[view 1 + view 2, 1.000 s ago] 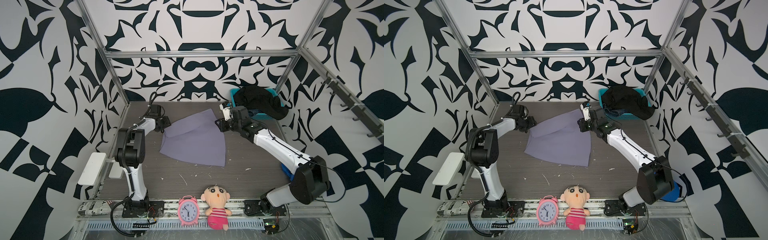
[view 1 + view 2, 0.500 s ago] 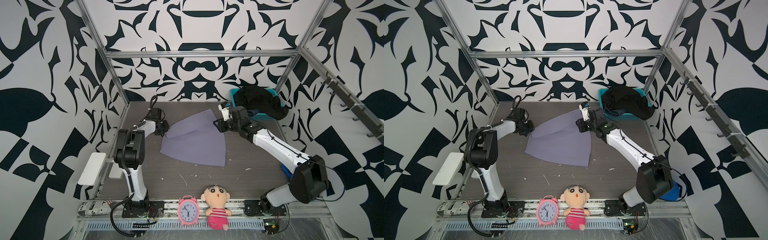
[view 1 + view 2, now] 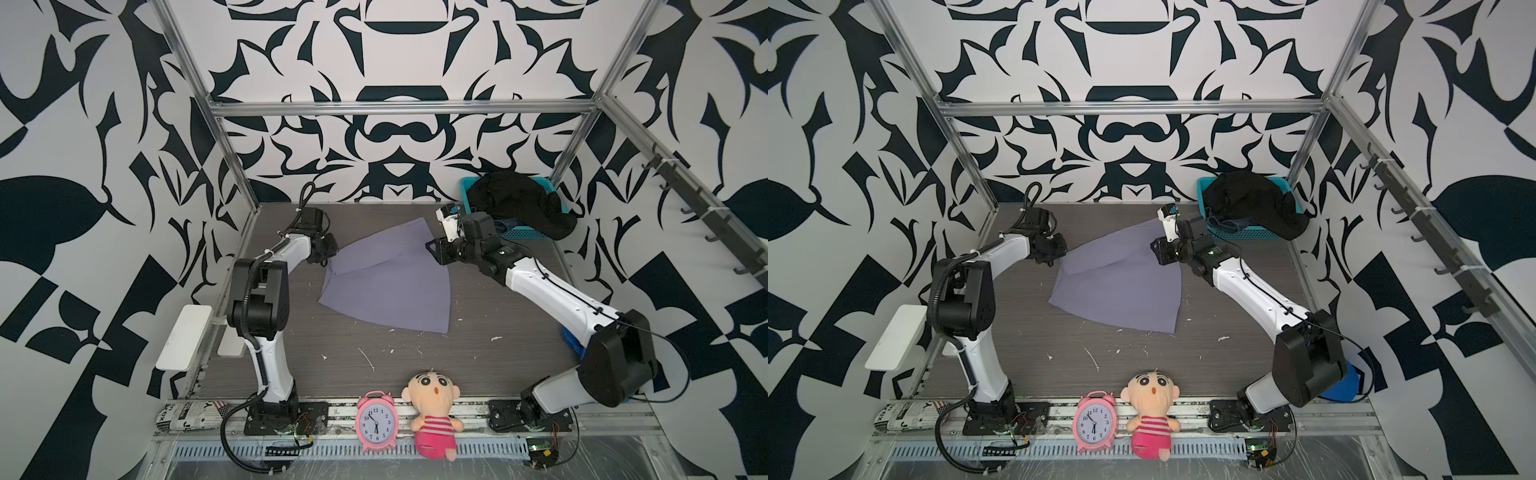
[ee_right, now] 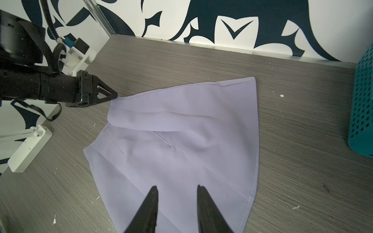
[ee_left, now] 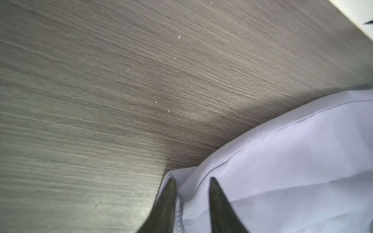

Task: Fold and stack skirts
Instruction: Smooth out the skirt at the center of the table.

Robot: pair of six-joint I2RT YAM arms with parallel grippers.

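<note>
While the black skirt [image 3: 519, 203] draped over the basket [image 3: 1237, 235] in the far right corner, denim [image 3: 1225, 224] beneath it, the lavender skirt [image 3: 390, 282] lay mid-surface [image 3: 478, 353]. The left arm [image 3: 291, 251] stretched low, left jaws pinched on the lavender skirt's corner; the right arm [image 3: 540, 286] hovered at its opposite edge, right jaws parted, empty.

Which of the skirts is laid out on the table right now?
The lavender skirt: it lies spread on the table, one edge folded over. The black skirt is heaped over the teal basket, and the denim skirt only peeks out beneath it.
</note>
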